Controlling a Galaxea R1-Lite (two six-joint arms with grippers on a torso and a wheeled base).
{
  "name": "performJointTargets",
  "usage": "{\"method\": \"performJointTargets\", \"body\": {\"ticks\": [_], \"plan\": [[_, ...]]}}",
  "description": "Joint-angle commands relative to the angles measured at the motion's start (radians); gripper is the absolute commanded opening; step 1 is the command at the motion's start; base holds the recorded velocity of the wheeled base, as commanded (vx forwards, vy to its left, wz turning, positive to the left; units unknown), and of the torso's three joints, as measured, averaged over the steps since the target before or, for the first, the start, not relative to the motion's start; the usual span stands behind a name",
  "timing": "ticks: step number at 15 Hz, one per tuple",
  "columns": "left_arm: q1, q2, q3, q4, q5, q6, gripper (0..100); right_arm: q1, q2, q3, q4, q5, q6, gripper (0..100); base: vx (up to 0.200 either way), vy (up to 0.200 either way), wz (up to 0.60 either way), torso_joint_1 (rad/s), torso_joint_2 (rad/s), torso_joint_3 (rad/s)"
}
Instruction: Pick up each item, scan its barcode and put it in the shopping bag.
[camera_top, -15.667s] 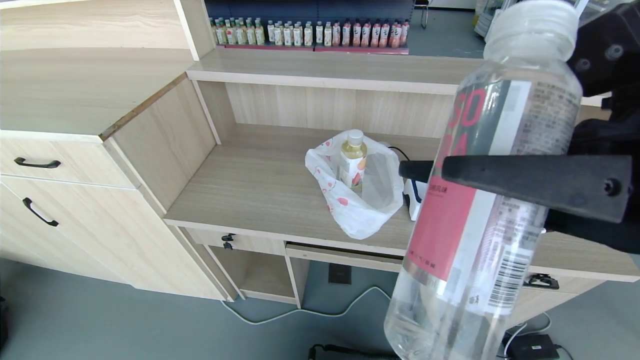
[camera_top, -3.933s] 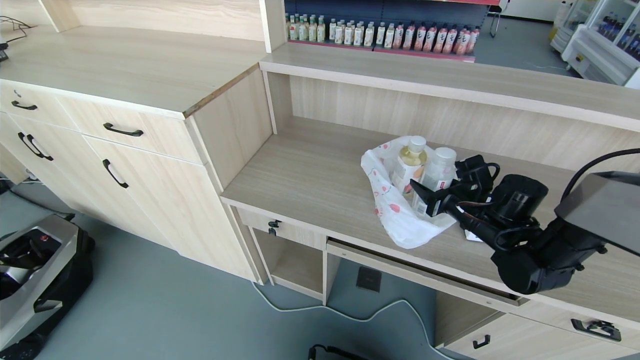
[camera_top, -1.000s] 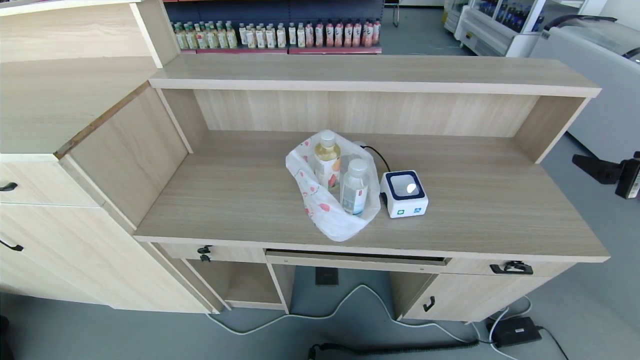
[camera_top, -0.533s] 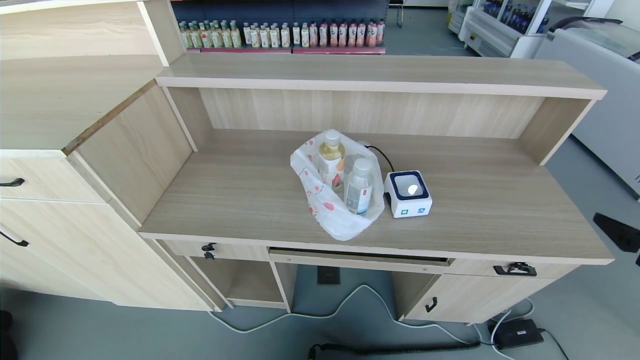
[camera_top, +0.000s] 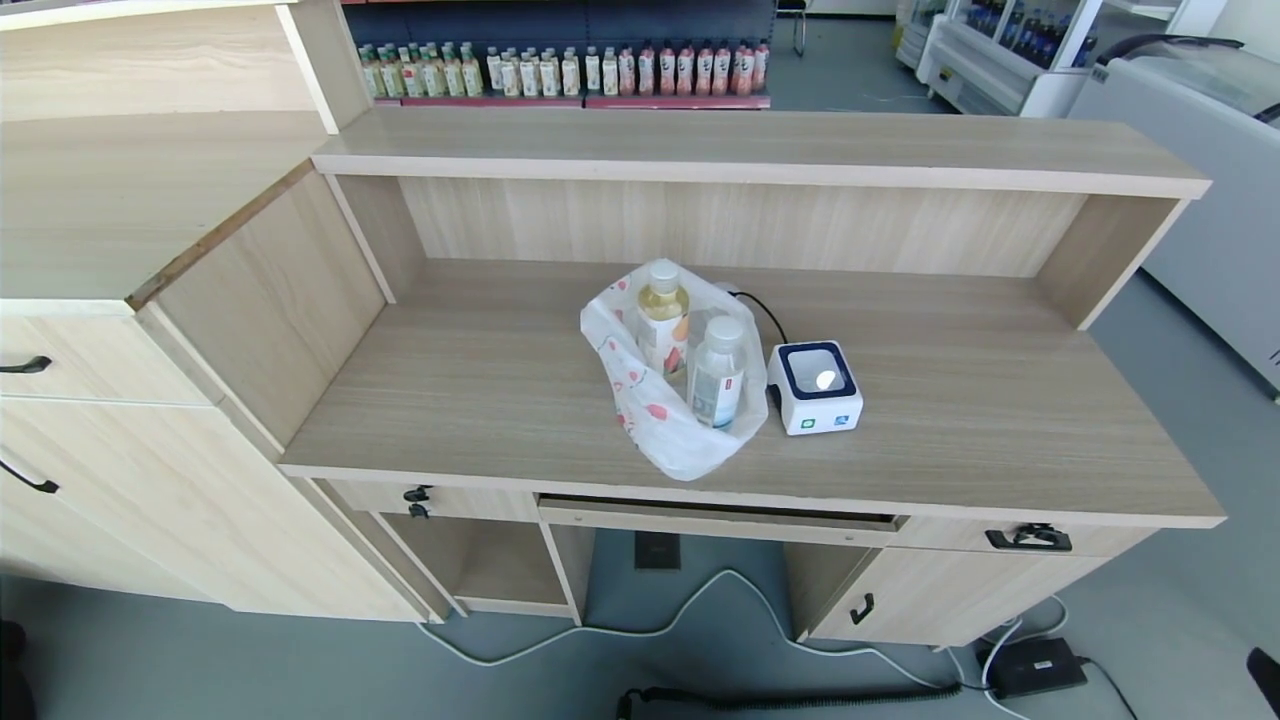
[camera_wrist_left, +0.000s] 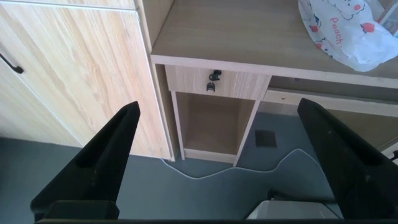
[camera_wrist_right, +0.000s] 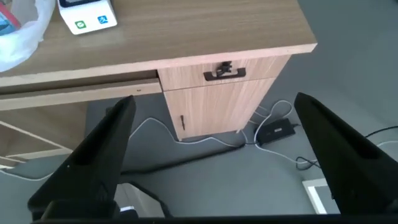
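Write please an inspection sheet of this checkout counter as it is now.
Surface: wooden counter, with bag and scanner near its middle.
Job's things: shopping bag stands open; yellow-drink bottle and clear bottle upright inside; scanner beside the bag, on its right.
Clutter: nothing seen.
Grippers: left gripper and right gripper open, holding nothing, raised before the counter front.
Cables: black cable behind the scanner; white cable and coiled cable on the floor.
Surroundings: drawers at left; shelf of bottles and freezers behind.
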Motion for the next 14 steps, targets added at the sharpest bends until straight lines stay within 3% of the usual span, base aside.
{"method": "performJointTargets", "body": {"ticks": [1, 4, 10, 14], "plan": [[0.001, 0.0, 0.0, -0.001, 0.002, -0.001, 100, 0.108, -0.345, 0.023, 0.209, -0.1, 0.017, 100, 0.0, 0.0, 0.0, 0.0, 0.0, 0.0], [0.001, 0.0, 0.0, -0.001, 0.002, 0.001, 100, 0.15, -0.451, 0.023, 0.257, -0.094, 0.02, 100, 0.0, 0.0, 0.0, 0.0, 0.0, 0.0], [0.001, 0.0, 0.0, -0.001, 0.002, -0.001, 100, 0.151, -0.457, 0.023, 0.257, -0.09, 0.026, 100, 0.0, 0.0, 0.0, 0.0, 0.0, 0.0], [0.001, 0.0, 0.0, -0.001, 0.0, -0.001, 100, 0.153, -0.457, 0.023, 0.287, -0.091, 0.141, 100, 0.0, 0.0, 0.0, 0.0, 0.0, 0.0]]}}
